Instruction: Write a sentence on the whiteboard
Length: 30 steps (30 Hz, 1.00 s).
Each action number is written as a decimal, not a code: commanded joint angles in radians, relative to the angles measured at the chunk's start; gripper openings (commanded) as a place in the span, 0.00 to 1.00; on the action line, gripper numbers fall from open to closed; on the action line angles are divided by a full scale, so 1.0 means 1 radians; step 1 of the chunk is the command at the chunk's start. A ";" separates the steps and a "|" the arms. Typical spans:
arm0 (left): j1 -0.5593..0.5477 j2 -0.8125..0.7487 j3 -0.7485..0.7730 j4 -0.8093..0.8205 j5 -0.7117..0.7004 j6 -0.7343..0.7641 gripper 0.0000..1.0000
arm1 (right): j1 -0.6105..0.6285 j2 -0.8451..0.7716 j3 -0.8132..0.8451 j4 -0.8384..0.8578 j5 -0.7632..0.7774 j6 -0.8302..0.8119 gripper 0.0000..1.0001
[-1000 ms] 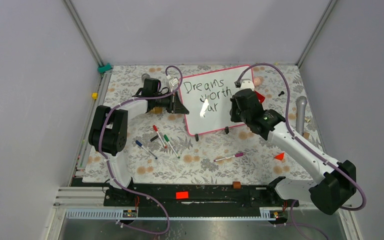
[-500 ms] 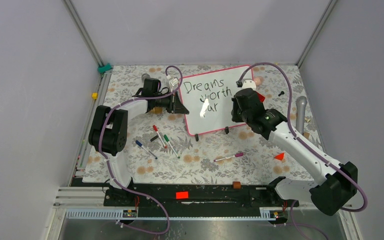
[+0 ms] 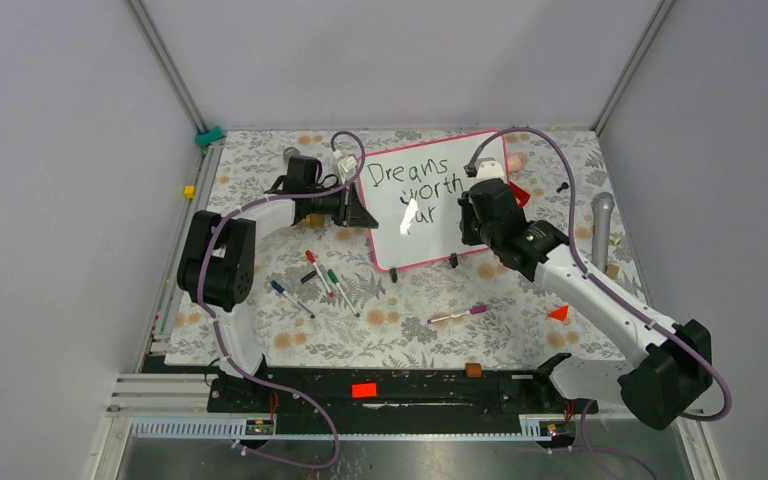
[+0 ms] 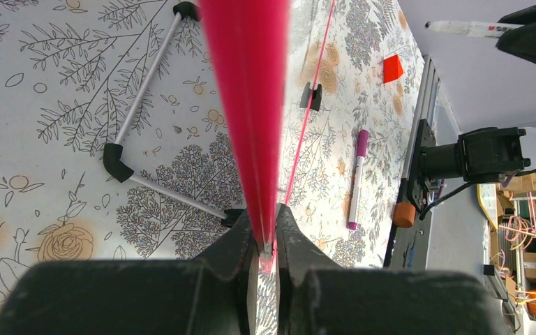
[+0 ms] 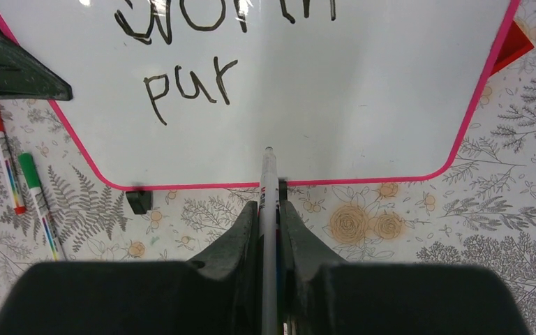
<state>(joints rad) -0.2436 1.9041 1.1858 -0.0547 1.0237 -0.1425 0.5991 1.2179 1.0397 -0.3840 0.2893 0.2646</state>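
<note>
The whiteboard (image 3: 440, 238) stands tilted at the back middle of the table, pink-framed, on small black feet. Part of the sentence (image 3: 415, 185) is on it in black: "Dreams", "worth", "pur" (image 5: 188, 87). My left gripper (image 3: 358, 212) is shut on the board's left edge, which shows as a red band (image 4: 248, 105) between its fingertips (image 4: 269, 218). My right gripper (image 3: 475, 215) is shut on a white marker (image 5: 269, 183). The marker's tip points at bare board right of "pur", near the lower frame. In the left wrist view the marker (image 4: 460, 28) appears off the surface.
Red-capped (image 3: 318, 272), green-capped (image 3: 342, 290) and blue-capped (image 3: 290, 298) markers lie left of the board. A purple marker (image 3: 457, 315) lies in front. A red block (image 3: 522, 193) sits behind the board's right edge, a grey cylinder (image 3: 602, 225) at far right, a small red wedge (image 3: 559, 313) nearby.
My right wrist is almost where it was with the marker. The writing reads the same. The left arm has not moved.
</note>
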 commanded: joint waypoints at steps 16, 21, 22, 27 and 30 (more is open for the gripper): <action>-0.053 0.116 -0.019 -0.208 -0.260 0.113 0.00 | -0.004 0.101 -0.015 0.220 -0.038 -0.158 0.00; -0.054 0.121 -0.013 -0.213 -0.265 0.112 0.00 | -0.005 0.130 0.009 0.241 -0.029 -0.161 0.00; -0.054 0.122 -0.014 -0.212 -0.265 0.112 0.00 | -0.004 0.141 0.018 0.242 -0.022 -0.168 0.00; -0.053 0.118 -0.019 -0.208 -0.266 0.113 0.00 | -0.004 0.199 0.052 0.243 -0.012 -0.182 0.00; -0.054 0.116 -0.020 -0.206 -0.266 0.113 0.00 | -0.004 0.216 0.053 0.255 -0.005 -0.180 0.00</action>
<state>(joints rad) -0.2478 1.9213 1.2182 -0.0898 1.0237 -0.1272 0.5991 1.4208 1.0435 -0.1738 0.2497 0.1009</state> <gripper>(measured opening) 0.077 0.155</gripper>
